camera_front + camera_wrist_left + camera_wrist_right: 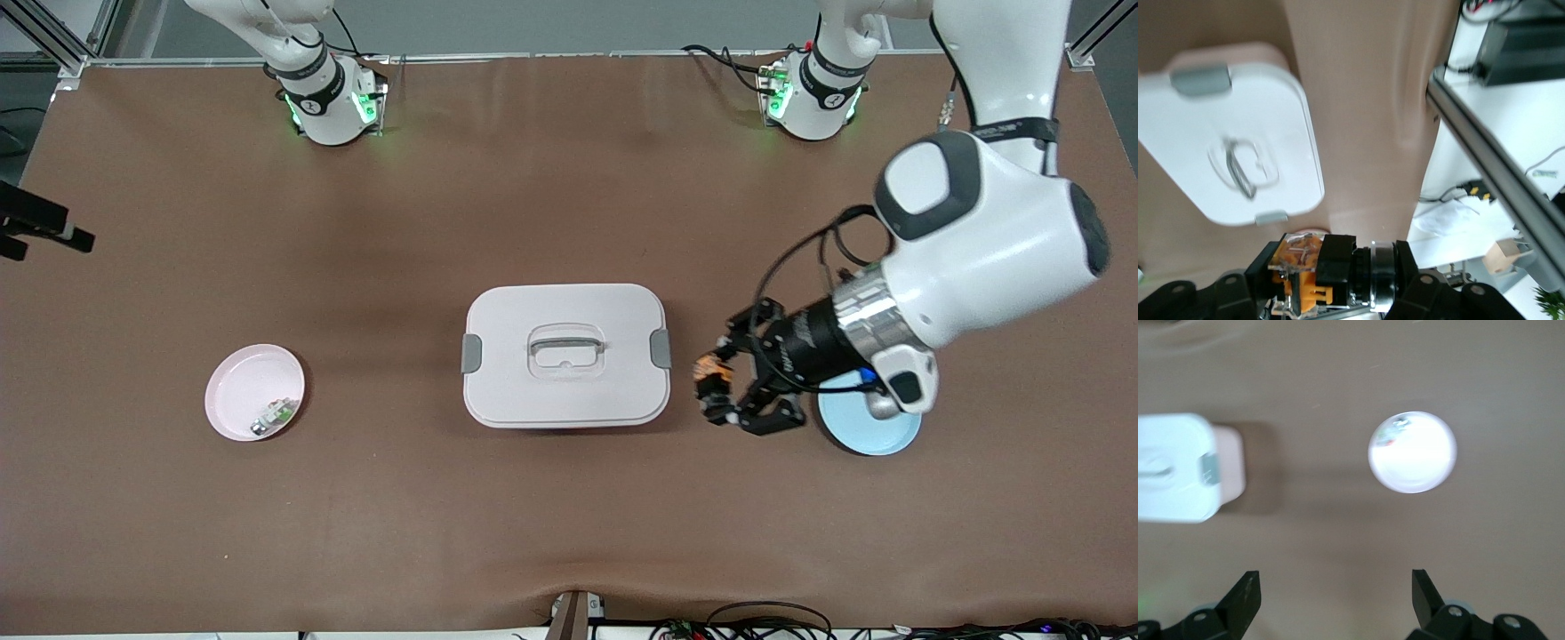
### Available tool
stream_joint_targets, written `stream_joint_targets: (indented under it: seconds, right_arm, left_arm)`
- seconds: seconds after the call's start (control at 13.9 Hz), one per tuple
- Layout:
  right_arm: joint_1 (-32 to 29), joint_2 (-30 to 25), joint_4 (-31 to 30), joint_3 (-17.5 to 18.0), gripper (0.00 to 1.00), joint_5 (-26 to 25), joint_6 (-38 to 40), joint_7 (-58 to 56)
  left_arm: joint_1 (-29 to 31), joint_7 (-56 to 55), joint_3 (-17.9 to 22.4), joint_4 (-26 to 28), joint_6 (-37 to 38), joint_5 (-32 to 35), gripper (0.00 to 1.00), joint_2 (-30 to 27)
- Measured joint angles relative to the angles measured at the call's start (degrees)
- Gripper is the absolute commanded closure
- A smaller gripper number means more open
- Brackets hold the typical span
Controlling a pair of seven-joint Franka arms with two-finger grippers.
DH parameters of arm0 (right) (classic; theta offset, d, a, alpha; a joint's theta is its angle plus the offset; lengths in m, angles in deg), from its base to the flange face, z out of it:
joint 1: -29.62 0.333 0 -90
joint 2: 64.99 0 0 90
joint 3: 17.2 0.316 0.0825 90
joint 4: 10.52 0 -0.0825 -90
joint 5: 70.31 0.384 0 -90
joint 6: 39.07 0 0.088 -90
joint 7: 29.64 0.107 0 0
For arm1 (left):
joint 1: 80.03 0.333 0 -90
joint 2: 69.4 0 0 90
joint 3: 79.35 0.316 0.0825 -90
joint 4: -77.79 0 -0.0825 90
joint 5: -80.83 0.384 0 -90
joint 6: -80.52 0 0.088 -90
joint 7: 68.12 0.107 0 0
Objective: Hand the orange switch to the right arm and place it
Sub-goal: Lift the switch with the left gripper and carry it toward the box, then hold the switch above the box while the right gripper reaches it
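Front view is showing the left gripper [716, 389] hanging over the brown worktop [569, 516] between the white lidded box [565, 354] and the round blue plate [869, 420], its jaws closing on the small black-and-orange switch [711, 364]. The right gripper [1336, 590] is waiting high over the left edge of the worktop, jaws wide open. Since the switch is small, it could be slipping or dropping at the handover if the right jaws are finding little free surface to pinch.
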Motion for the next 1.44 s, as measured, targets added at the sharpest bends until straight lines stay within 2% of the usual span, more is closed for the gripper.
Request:
stream_joint_targets:
  seconds: [0.14, 0.36, 0.57, 0.72, 0.86, 1.08, 1.44]
  right_arm:
    - [-0.08, 0.00, -0.09, -0.04, 0.00, 6.20, 2.57, -0.75]
    - [-0.31, 0.10, -1.07, -0.11, 0.00, 11.41, 2.73, -1.38]
    - [-1.89, 1.74, -2.13, -0.23, 0.00, 12.79, 1.37, -3.27]
    - [-2.67, 2.50, -4.07, -0.27, 0.00, 13.23, -2.94, -7.56]
    - [-2.78, 2.60, -5.84, -0.22, 0.00, 16.32, -3.79, -9.09]
    - [-2.67, 1.67, -11.52, 0.18, 0.00, 22.36, -7.08, -8.87]
    - [1.09, -5.39, -25.90, 0.79, 0.00, 24.55, -17.18, -2.49]
  left_arm:
    - [-5.42, -5.44, 0.44, 0.02, -3.54, 0.00, 0.68, -0.59]
    - [-12.59, -9.86, 0.79, 0.50, -8.48, -0.01, 0.68, -0.61]
    - [-17.89, -13.35, 0.93, 1.46, -12.08, -0.01, 0.68, 0.35]
    - [-20.23, -13.66, 0.90, 1.70, -13.02, -0.01, 0.68, 2.05]
    - [-22.03, -14.12, 0.84, 1.72, -13.40, -0.80, 0.68, 3.80]
    - [-23.80, -16.00, 0.82, 1.74, -13.63, -2.92, 0.68, 5.73]
    - [-23.66, -17.90, 0.97, 1.74, -13.64, -5.13, 0.68, 6.86]
